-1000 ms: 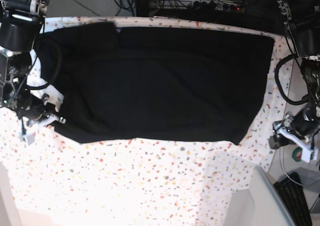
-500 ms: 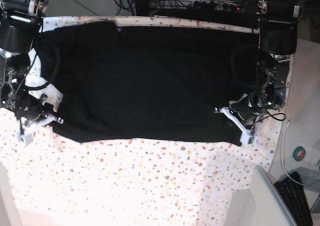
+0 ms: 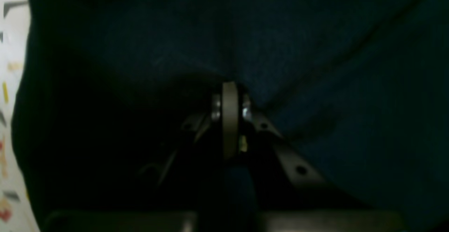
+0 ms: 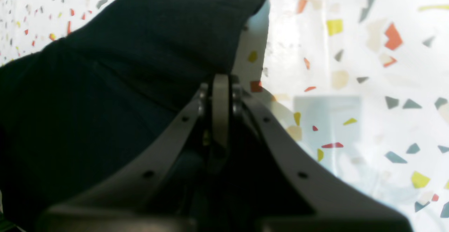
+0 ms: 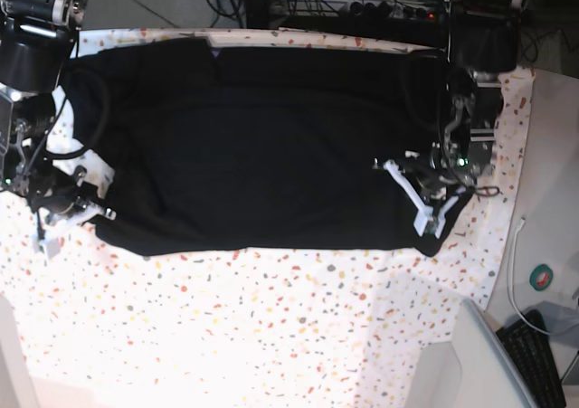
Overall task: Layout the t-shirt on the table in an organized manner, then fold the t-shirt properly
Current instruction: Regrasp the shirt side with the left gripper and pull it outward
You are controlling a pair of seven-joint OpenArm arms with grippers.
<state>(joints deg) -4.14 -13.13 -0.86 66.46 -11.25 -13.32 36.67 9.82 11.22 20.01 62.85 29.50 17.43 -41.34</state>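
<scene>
1. Black short-sleeved cloth t-shirt (image 5: pixel 271 146), spread flat across the far half of the white speckled table (image 5: pixel 271 336).
2. Left gripper (image 5: pixel 418 197), jaws pinching the shirt's right edge.
3. Right gripper (image 5: pixel 68 211), jaws pinching its left edge.

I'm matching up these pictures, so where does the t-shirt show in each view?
Base: the t-shirt spreads across the table's far half.
Left wrist: it fills nearly the whole frame; the left gripper is shut on it.
Right wrist: left half, bunched at the right gripper.
Shared landmark: the speckled table.
</scene>
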